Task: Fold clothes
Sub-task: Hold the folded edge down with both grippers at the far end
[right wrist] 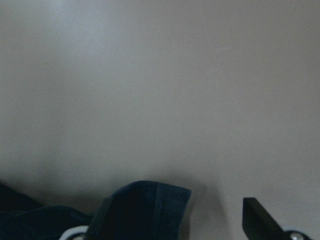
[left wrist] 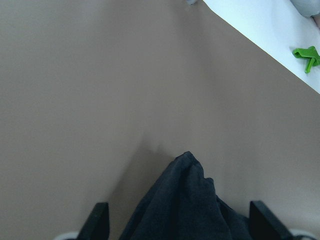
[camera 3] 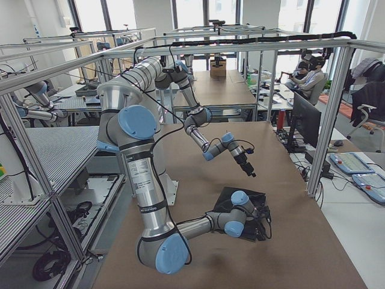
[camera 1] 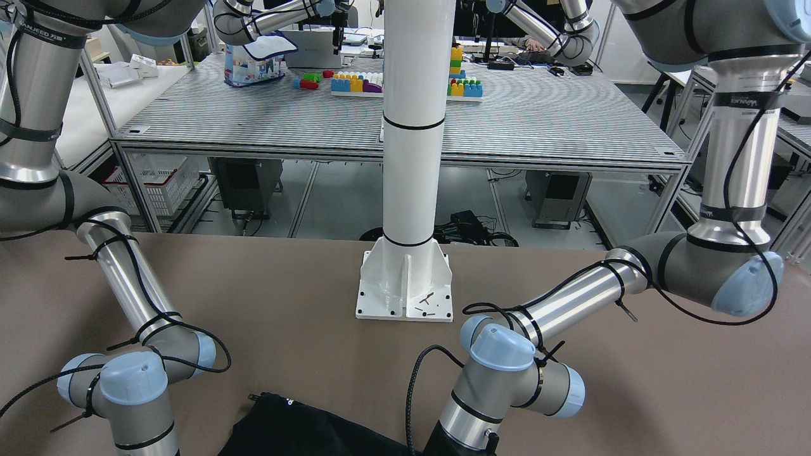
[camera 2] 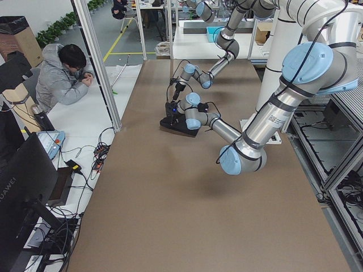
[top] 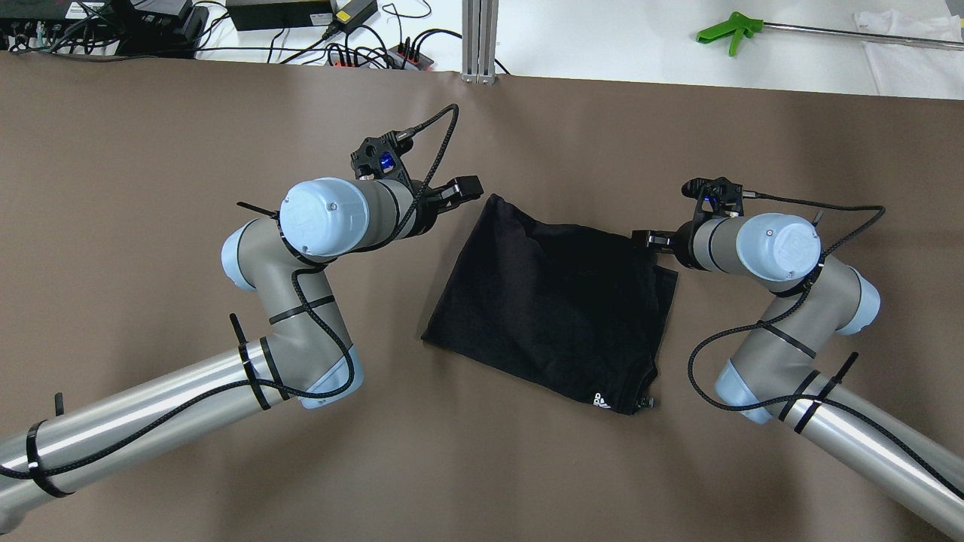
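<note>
One black garment (top: pixel 553 301) lies spread on the counter (top: pixel 151 150) out from the white pillar (camera 1: pixel 412 126), its white logo (top: pixel 600 399) edge nearest the pillar. At the two corners farthest from the pillar, the left claw (left wrist: pixel 180 207) and right claw (right wrist: pixel 177 202) each gape wide astride the cloth, gripping nothing. Grasping and folding look yet to be done.

The garment (top: pixel 553 301) lies on the counter (top: pixel 151 135) between the 2 arms: left pincer (top: pixel 471 188) just beside its far left corner, right pincer (top: pixel 644 239) at its far right corner.
</note>
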Available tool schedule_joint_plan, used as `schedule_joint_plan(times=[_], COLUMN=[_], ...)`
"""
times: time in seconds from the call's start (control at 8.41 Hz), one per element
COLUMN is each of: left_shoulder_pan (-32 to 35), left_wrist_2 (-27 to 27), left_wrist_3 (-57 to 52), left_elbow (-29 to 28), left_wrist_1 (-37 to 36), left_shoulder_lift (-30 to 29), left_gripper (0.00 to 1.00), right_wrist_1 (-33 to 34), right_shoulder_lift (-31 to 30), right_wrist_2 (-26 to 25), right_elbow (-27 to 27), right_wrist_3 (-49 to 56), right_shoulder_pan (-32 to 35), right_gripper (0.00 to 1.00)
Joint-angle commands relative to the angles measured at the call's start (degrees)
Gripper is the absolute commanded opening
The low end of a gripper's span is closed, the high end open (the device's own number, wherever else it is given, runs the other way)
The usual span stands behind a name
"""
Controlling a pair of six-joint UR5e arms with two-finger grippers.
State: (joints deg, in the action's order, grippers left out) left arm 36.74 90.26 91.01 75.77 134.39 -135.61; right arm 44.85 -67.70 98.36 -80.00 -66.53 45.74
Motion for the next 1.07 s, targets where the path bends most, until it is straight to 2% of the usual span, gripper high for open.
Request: schedule_joint_plan(times=[0.0, 0.12, 0.24, 0.36, 0.59, 0.71, 0.95], left_shoulder_pan=[0.0, 0.0, 0.0, 0.0, 0.0, 0.09, 0.09], left_wrist_2=[0.0, 0.0, 0.0, 0.0, 0.0, 0.0, 0.0], left_wrist_3=[-0.04, -0.04, -0.04, -0.04, -0.04, -0.48, -1.01], left_elbow=[-0.01, -0.01, -0.01, -0.01, -0.01, -0.01, -0.01], left_wrist_1=[0.0, 0.0, 0.0, -0.09, -0.09, -0.09, -0.09], left_shoulder_lift=[-0.01, -0.01, -0.01, -0.01, 0.08, 0.08, -0.01], left_gripper=[1.0, 1.0, 1.0, 1.0, 1.0, 1.0, 1.0], right_wrist_1=[0.07, 0.07, -0.02, -0.02, -0.02, -0.02, -0.02], right_shoulder_lift=[0.03, 0.29, 0.64, 1.08, 1.17, 1.17, 1.08], right_wrist_2=[-0.01, -0.01, -0.01, -0.01, -0.97, -1.41, -1.42], right_elbow=[0.02, 0.1, 0.89, 1.42, 1.51, 1.51, 0.9], right_wrist_3=[-0.18, -0.18, -0.18, -0.18, -0.18, -0.27, -0.27], right_shoulder_pan=[-0.13, -0.13, -0.22, -0.22, -1.0, -1.18, -1.18], right_gripper=[0.88, 0.72, 0.51, 0.38, 0.35, 0.3, 0.0])
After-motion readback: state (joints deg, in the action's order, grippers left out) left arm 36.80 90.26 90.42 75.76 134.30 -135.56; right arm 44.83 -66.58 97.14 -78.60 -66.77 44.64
